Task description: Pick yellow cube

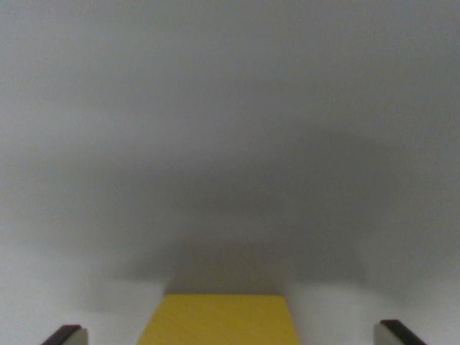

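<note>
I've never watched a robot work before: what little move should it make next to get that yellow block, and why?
Probably close the gripper. In the wrist view the yellow cube already sits between the two fingertips, which stand wide apart with bare gray surface showing on both sides of it. How low the fingers reach can't be told, so a slight descent first may be needed.

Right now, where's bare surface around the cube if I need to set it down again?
Everything above the yellow cube in the wrist view is bare grey surface. Small bare strips lie between the cube and each fingertip. Only the bottom centre is occupied, with the gripper straddling the cube.
</note>
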### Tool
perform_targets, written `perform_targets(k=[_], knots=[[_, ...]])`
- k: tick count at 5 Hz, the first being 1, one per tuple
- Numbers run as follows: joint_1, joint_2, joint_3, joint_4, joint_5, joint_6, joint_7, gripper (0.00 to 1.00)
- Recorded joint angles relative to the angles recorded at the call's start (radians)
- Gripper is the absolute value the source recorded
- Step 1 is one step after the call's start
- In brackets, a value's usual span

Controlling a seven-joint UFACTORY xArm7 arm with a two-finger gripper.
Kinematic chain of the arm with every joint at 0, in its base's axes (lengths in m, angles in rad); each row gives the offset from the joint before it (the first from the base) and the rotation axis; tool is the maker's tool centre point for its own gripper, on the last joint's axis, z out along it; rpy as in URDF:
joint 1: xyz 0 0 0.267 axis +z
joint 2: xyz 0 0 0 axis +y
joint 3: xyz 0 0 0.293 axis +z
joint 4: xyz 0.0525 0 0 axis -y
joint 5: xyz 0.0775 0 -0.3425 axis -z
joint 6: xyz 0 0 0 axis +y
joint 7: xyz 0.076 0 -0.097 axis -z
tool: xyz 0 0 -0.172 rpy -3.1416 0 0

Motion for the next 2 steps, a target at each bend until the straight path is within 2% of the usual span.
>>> perform_targets(k=[1,2], knots=[[0.0018,0.003,0.002,-0.012,0.0001,-0.015,0.004,0.00],[0.0018,0.003,0.002,-0.012,0.0001,-0.015,0.004,0.00]])
